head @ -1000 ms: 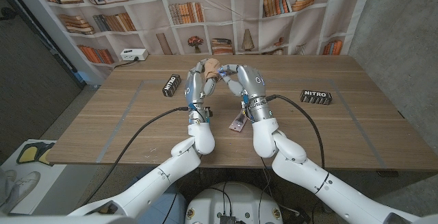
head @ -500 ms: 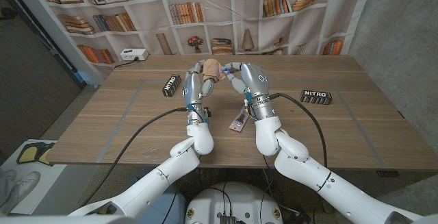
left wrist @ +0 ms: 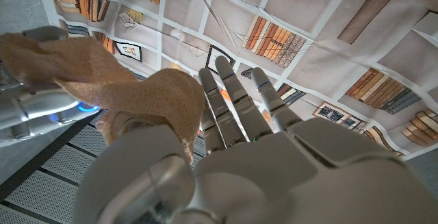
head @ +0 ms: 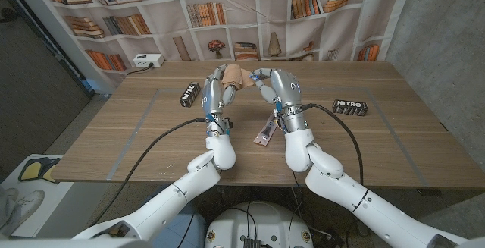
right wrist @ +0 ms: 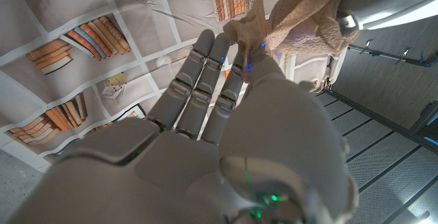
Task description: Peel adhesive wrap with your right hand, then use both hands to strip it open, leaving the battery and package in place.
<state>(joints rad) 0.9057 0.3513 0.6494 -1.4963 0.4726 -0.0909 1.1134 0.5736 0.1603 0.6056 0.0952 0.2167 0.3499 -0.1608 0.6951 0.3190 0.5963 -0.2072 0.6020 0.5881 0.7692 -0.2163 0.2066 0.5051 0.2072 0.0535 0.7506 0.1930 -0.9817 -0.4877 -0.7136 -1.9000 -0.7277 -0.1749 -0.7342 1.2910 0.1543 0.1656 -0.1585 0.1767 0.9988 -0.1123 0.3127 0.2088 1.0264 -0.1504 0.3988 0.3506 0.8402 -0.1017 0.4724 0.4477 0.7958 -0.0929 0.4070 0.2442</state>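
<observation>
A tan crumpled adhesive wrap (head: pixel 237 74) is stretched in the air between my two hands, over the middle of the table. My left hand (head: pixel 214 93) pinches one end of it and my right hand (head: pixel 283 89) pinches the other. In the left wrist view the wrap (left wrist: pixel 126 97) runs from my left hand (left wrist: pixel 233 155) across to the right hand's fingers (left wrist: pixel 31 107). In the right wrist view the wrap (right wrist: pixel 301 18) lies between my right hand (right wrist: pixel 205 142) and the left hand's finger (right wrist: pixel 390 5). A small flat package (head: pixel 264 133) lies on the table between my forearms.
A black NITRO box (head: pixel 189 93) lies left of my left hand and another NITRO box (head: pixel 352 108) lies at the right. A white power strip (head: pixel 148 61) sits at the back left edge. The wooden table (head: pixel 114 134) has bare room on both sides.
My hands have drawn apart, the right hand shifting to the right. The wrap now spans a wider gap between them. The package and boxes have not moved.
</observation>
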